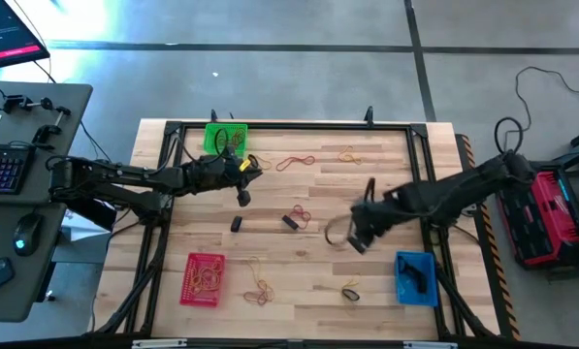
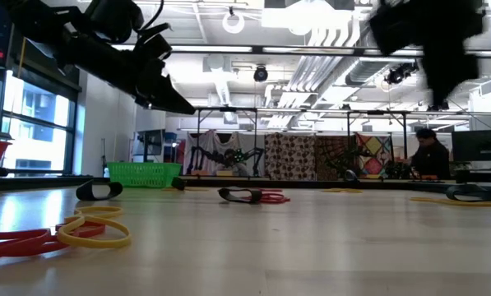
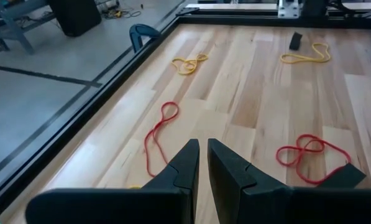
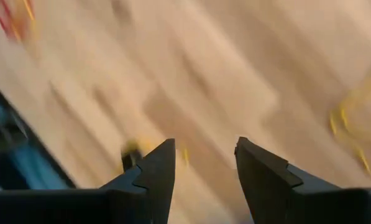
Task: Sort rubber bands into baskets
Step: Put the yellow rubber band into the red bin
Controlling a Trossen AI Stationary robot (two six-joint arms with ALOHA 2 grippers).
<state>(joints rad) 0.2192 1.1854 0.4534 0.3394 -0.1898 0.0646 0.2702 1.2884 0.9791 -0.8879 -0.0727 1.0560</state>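
The green basket (image 1: pixel 226 138) stands at the far left, the red basket (image 1: pixel 204 279) at the near left and the blue basket (image 1: pixel 416 276) at the near right. Rubber bands lie loose on the table: red ones (image 1: pixel 294 162), yellow ones (image 1: pixel 350 155) (image 1: pixel 260 288) and black ones (image 1: pixel 237 224). My left gripper (image 1: pixel 250 172) (image 3: pixel 202 158) is shut and raised above the table beside the green basket; I see nothing between its fingers. My right gripper (image 1: pixel 357 237) (image 4: pixel 204 155) is open and empty over the table's middle right, beside a thin loop (image 1: pixel 336 231).
A black frame (image 1: pixel 289 126) runs round the wooden table top. Bands lie inside the red basket (image 1: pixel 208 281), and something dark lies in the blue one (image 1: pixel 415 278). A red and a black band (image 2: pixel 249 196) lie together mid-table. A desk with a keyboard (image 1: pixel 0 167) stands to the left.
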